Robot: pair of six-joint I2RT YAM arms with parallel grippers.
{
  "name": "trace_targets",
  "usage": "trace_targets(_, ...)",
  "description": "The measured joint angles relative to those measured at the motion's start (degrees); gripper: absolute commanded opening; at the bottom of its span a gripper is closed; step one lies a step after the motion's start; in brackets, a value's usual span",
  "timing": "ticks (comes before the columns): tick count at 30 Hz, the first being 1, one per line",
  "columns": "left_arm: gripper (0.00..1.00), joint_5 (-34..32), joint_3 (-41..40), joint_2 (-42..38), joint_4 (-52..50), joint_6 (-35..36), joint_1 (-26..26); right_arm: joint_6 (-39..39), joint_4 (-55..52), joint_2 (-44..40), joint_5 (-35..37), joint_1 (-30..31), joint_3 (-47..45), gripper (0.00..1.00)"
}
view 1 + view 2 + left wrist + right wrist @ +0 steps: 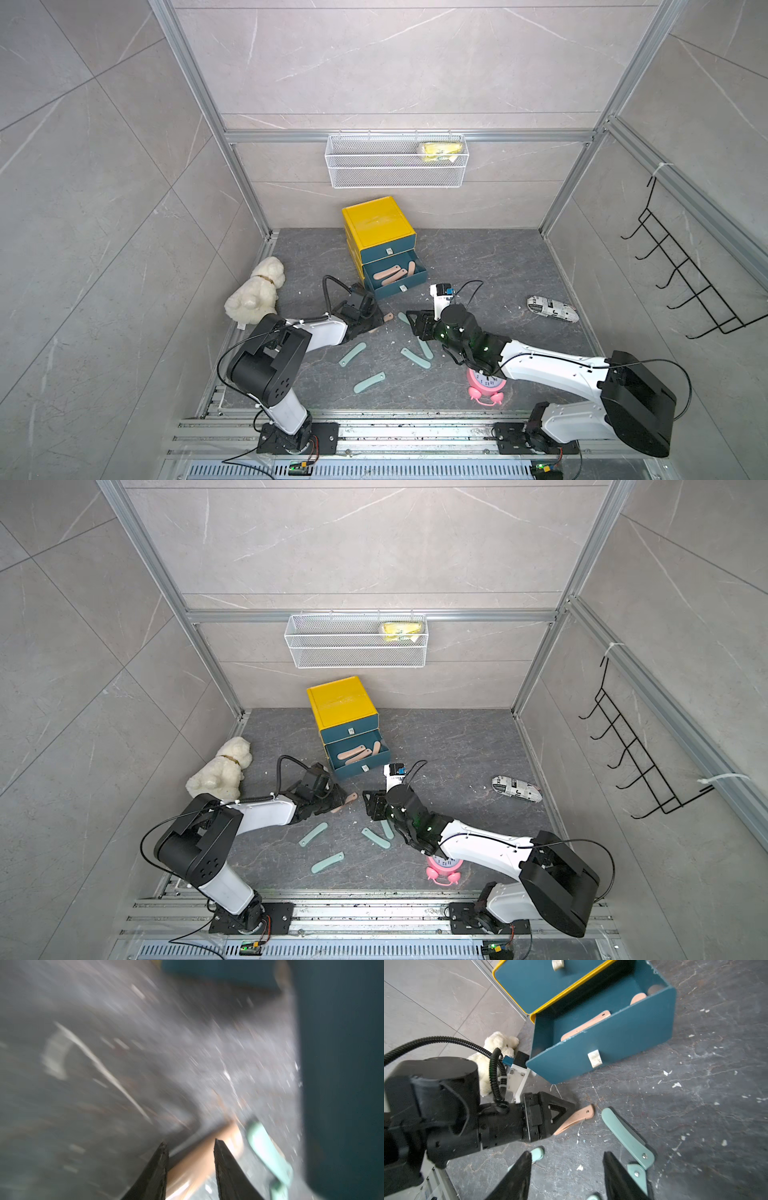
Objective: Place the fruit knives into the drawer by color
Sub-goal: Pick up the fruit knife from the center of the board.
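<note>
Part open over a pink knife [579, 1116], the left claw [190, 1144] sits near the drawer front [612, 1043]; the right claw [566, 1154] gapes, empty.

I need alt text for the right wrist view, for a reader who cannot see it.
The left gripper is part open over a salmon-pink knife in front of the open drawer, which holds more pink knives. Mint-teal knives lie on the dark floor near the open right gripper.

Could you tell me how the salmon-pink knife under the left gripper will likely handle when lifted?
Likely stiff: the salmon-pink knife under the left gripper looks rigid. Flat, so it shouldn't roll. Smooth-looking and thin, it may pivot between the narrow fingers.
</note>
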Motion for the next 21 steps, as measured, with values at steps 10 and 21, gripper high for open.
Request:
trace_targets(10, 0.70, -3.02, 0.98, -2.99, -7.69, 1.11, -8.09, 0.04, -7.15, 0.07, 2.67, -0.04, 1.53, 0.58)
trace_targets(21, 0.76, -8.81, 9.57, 2.12, -17.44, 3.45, -8.55, 0.04, -9.01, -5.18, 4.46, -0.11, 0.66, 0.58)
